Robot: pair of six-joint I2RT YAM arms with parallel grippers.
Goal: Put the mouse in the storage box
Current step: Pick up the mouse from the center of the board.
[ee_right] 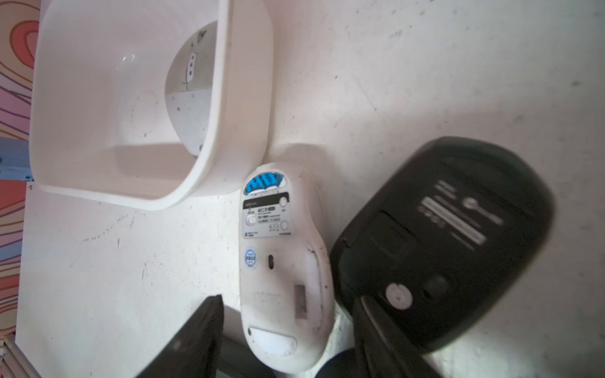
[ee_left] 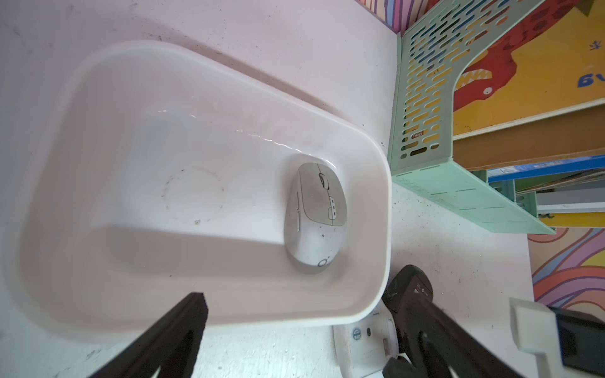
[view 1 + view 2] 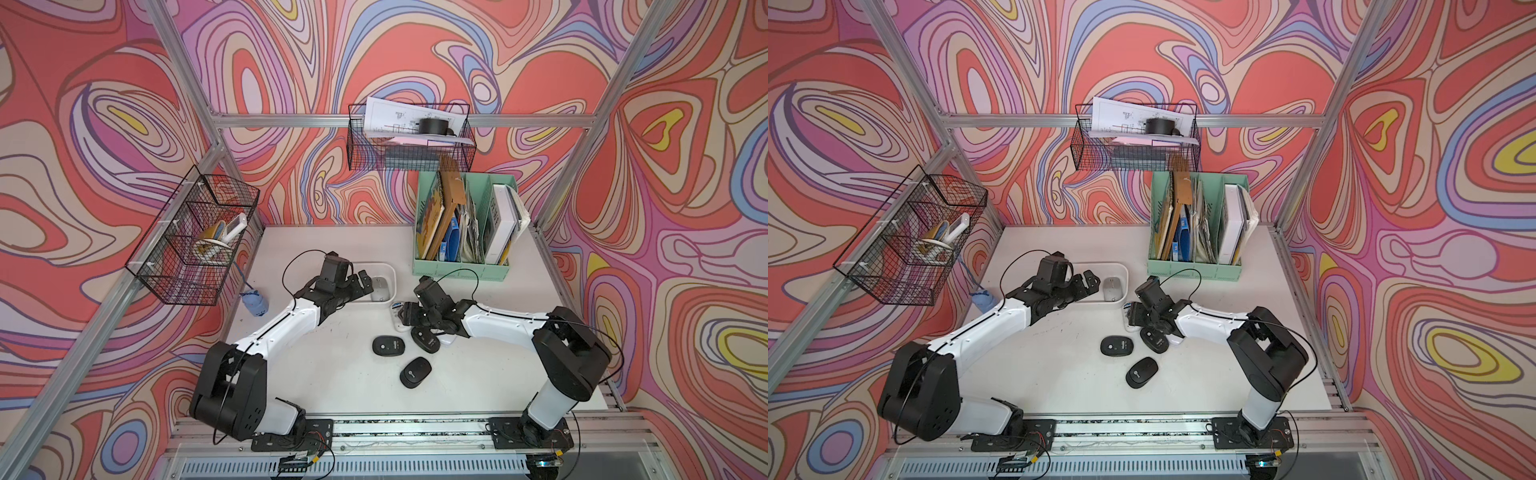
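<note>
Well, the left gripper (image 2: pixel 302 293) is hanging wide open over the storage box (image 2: pixel 49 203), a pale mouse (image 2: pixel 314 212) lying inside; the right gripper (image 1: pixel 288 304) is straddling, jaws apart, an upturned white mouse (image 1: pixel 281 261) just beside it.

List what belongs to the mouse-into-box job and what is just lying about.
Job: shallow white plastic storage box; grey-white mouse inside it; upturned white mouse beside it; three black oval mice lying loose.
Lying about: mint-green plastic file organizer; two black wire baskets; small blue object.
</note>
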